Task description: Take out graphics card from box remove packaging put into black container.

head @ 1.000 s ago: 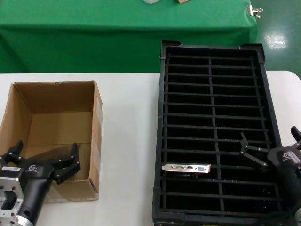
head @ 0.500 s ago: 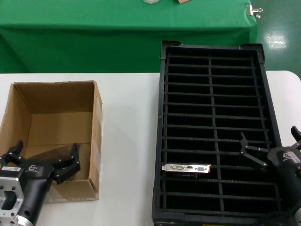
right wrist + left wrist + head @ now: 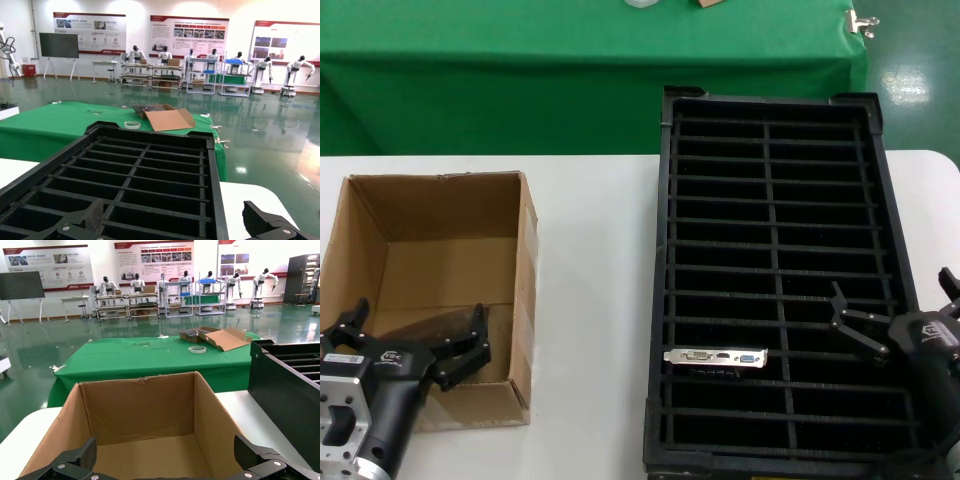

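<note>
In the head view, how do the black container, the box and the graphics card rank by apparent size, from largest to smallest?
1. The black container, clearly the largest.
2. The box, smaller.
3. The graphics card, by far the smallest; only its silver edge shows, standing in a slot.

Colour rundown: the box (image 3: 440,290) at lower left of the head view is plain brown cardboard, slightly paler tan on the inside floor. The black container (image 3: 772,280) on the right is solid black, its ribs making a ladder-like grid in two columns. In it, the graphics card (image 3: 716,357) shows a silver bracket with one white port and one blue one. Both the left gripper (image 3: 412,345) and right gripper (image 3: 895,320) are matte black. The table (image 3: 595,300) is white, and the cloth (image 3: 520,80) across the top is bright green.
</note>
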